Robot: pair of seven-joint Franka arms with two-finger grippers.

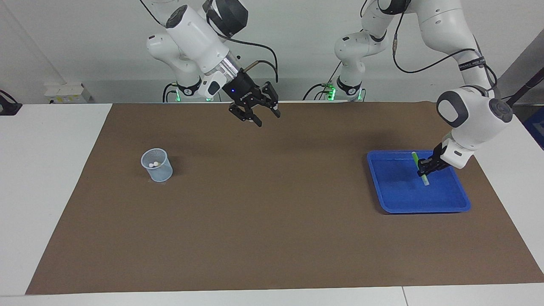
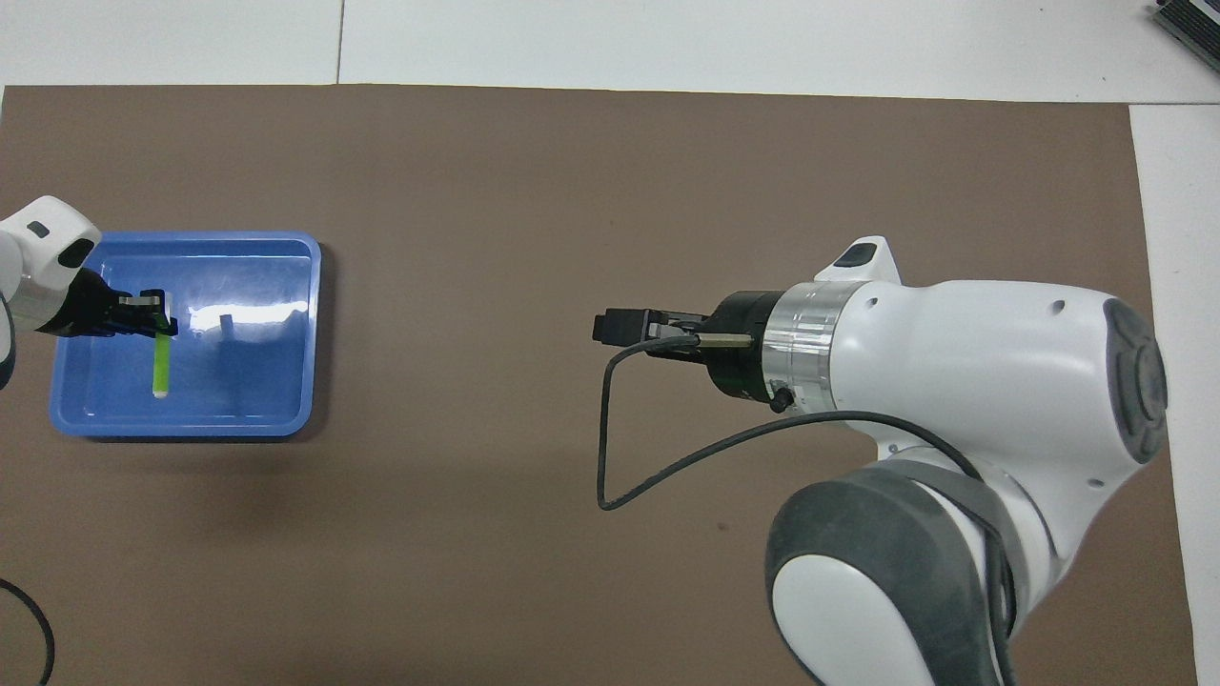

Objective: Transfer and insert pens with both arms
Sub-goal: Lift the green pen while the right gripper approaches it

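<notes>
Green pen [image 1: 420,168] with pale whitish end, over the blue tray [image 1: 395,199]. Mat [image 1: 272,212] under the tray plain brown, no pattern; table [image 1: 51,170] around the mat white. Cup [image 1: 157,165], well apart from the tray, translucent pale blue with two whitish tips inside. Both arms white with dark grey joints, black cables, black grippers.
</notes>
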